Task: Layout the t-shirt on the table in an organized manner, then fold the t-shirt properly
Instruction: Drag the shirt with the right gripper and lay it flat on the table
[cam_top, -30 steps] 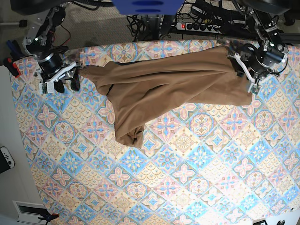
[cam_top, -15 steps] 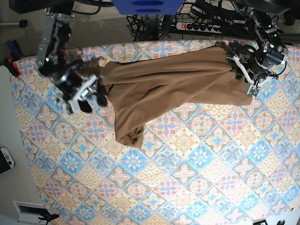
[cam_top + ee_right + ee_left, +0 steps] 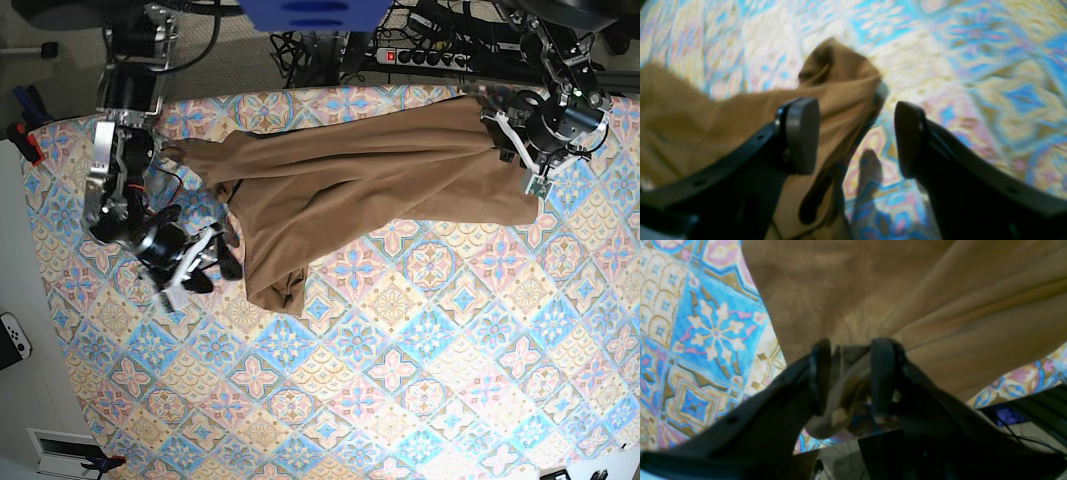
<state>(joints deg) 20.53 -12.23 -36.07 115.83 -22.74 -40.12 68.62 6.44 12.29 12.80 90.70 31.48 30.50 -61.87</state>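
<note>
No readable brand, label or writing on anything in view; no neck tag visible on the t-shirt (image 3: 370,175).

T-shirt lies crumpled across the far part of the surface (image 3: 420,350), stretched roughly side to side, with a bunched lobe hanging toward the near side at left-centre in the base view.

Left end effector (image 3: 848,376): at the far corner on the base view's right, wrist angled down toward the shirt's end. Fingers (image 3: 883,373) are part open with the tan fabric only below them, so it is not holding the t-shirt.

Right end effector (image 3: 853,136): arm reaches from the far left corner down over the surface, forearm bent inward, tool just beside the shirt's bunched lobe. Pads are spread wide, nothing between them; the fabric edge lies under the left-hand pad in the wrist view, patterned cover under the gap. Cannot tell whether it touches the cloth.
</note>
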